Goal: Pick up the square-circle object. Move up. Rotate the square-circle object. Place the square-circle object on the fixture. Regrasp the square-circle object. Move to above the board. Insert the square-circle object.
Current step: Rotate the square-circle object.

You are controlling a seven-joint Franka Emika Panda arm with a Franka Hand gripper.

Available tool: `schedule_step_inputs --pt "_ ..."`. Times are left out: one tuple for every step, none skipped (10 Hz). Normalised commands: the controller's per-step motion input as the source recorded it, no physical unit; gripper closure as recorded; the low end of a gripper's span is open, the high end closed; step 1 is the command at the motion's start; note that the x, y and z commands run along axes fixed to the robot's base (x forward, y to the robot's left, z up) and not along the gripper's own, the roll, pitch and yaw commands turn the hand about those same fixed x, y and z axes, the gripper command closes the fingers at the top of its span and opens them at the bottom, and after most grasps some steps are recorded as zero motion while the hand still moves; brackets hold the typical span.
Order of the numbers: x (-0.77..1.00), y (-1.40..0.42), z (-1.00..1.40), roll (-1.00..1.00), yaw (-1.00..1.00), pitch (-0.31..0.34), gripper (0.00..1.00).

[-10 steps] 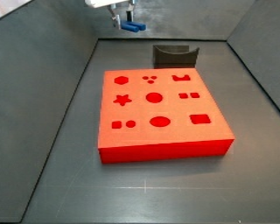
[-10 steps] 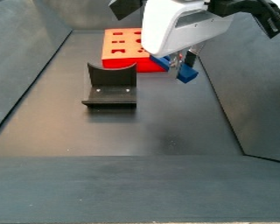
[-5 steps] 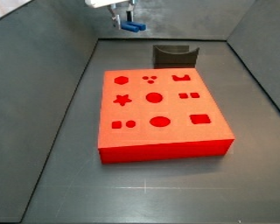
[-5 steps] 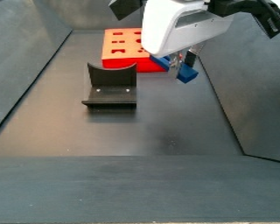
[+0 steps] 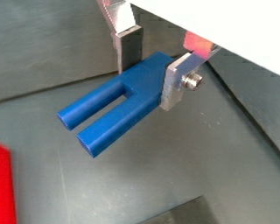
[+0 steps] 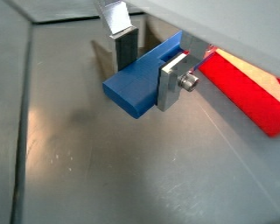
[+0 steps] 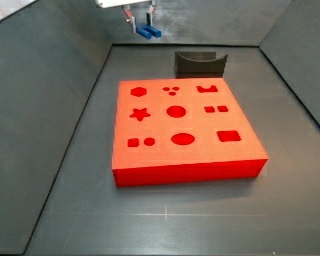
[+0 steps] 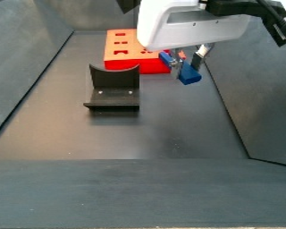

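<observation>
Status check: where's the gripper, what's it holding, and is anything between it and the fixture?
Gripper shut on blue peg, raised off the floor. Fixture empty, beside the red board. Nothing visible between peg and fixture.

Claw [image 7: 148, 24] with square-circle object [image 7: 149, 32] aloft, beyond fixture [image 7: 200, 64] and board [image 7: 184, 128].

The white arm's claw [image 8: 191, 64] hangs raised in the air at the far end of the scene, pointing down. Its flat silver fingers [image 5: 178, 80] with dark pads are clamped on the small blue two-pronged plastic peg [image 5: 113, 108], prongs sticking out sideways.
</observation>
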Motion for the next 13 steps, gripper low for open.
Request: schedule_step_inputs --pt "0.00 0.02 0.00 0.00 -1.00 -0.002 1.00" --pt "0.00 0.01 0.00 0.00 -1.00 -0.002 1.00" --pt "0.00 0.02 0.00 0.00 -1.00 -0.002 1.00" --pt "0.00 0.01 0.00 0.00 -1.00 -0.002 1.00" --pt "0.00 0.01 0.00 0.00 -1.00 -0.002 1.00" --pt "0.00 0.02 0.00 0.00 -1.00 -0.003 1.00" --pt "0.00 0.02 0.00 0.00 -1.00 -0.003 1.00" --pt "0.01 0.01 0.01 0.00 -1.00 -0.003 1.00" --pt "0.01 0.02 0.01 0.00 -1.00 -0.003 1.00" --pt "0.01 0.02 0.01 0.00 -1.00 -0.003 1.00" --pt "0.01 0.02 0.01 0.00 -1.00 -0.003 1.00" --pt "0.01 0.02 0.01 0.00 -1.00 -0.003 1.00" --pt "0.01 0.02 0.01 0.00 -1.00 -0.003 1.00"
